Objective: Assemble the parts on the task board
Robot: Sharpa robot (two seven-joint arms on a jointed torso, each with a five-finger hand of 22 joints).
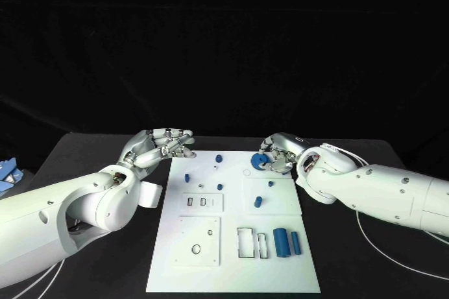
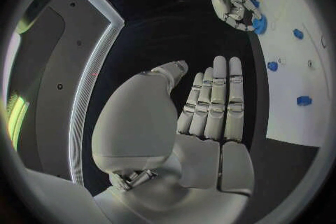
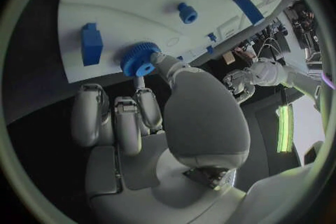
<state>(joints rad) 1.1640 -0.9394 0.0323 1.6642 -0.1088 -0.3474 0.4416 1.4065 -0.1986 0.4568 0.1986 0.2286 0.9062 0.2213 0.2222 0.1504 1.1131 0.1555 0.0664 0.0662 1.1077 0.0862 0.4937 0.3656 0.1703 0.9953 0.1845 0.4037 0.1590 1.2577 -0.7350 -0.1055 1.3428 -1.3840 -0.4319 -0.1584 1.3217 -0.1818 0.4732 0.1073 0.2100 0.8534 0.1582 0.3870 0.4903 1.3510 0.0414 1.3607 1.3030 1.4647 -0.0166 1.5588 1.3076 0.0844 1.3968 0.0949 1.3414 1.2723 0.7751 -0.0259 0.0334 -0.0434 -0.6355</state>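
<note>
Black surface (image 1: pixel 103 150), white task board (image 1: pixel 234 273) laid down the middle. Right hand (image 1: pixel 279 155) up at the board's far right corner, pinching a blue gear (image 1: pixel 260 160) between thumb and fingertips, just over the plate. Left hand (image 1: pixel 161 146) parked off the board's far left corner, fingers close together and slightly curled, gripping nothing. Small blue parts (image 1: pixel 218 158) dotted across the far half; 2 blue cylinders (image 1: pixel 286 242) lying near the right edge.
</note>
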